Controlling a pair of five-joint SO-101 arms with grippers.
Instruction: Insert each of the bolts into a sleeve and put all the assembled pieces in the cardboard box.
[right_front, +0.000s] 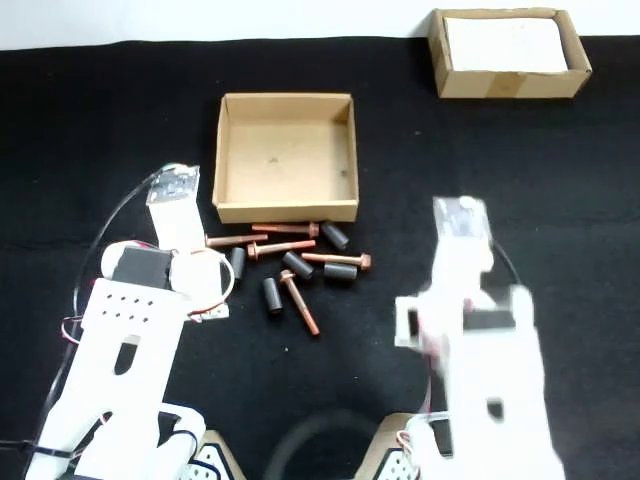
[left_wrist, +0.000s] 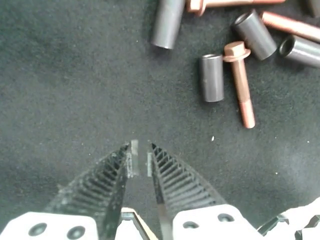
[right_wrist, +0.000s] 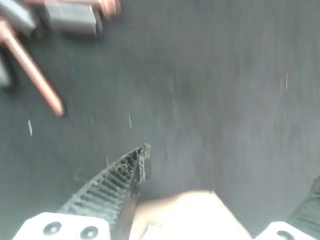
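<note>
Several copper bolts (right_front: 300, 303) and dark grey sleeves (right_front: 272, 296) lie loose on the black cloth just in front of the open cardboard box (right_front: 231, 155), which holds nothing. My left gripper (left_wrist: 140, 151) hovers low over bare cloth beside the pile, its toothed fingers almost together with nothing between them. A short sleeve (left_wrist: 212, 77) and a bolt (left_wrist: 240, 82) lie side by side a little ahead of it. My right gripper (right_wrist: 227, 170) stands wide open above the cloth to the right of the pile. A bolt (right_wrist: 30, 70) and a sleeve (right_wrist: 72, 22) lie off to one side of it.
A second cardboard box (right_front: 510, 82) with a white sheet inside stands at the back right. The left arm (right_front: 130, 330) and right arm (right_front: 470, 320) flank the pile. Bare black cloth stretches between the arms and behind the box.
</note>
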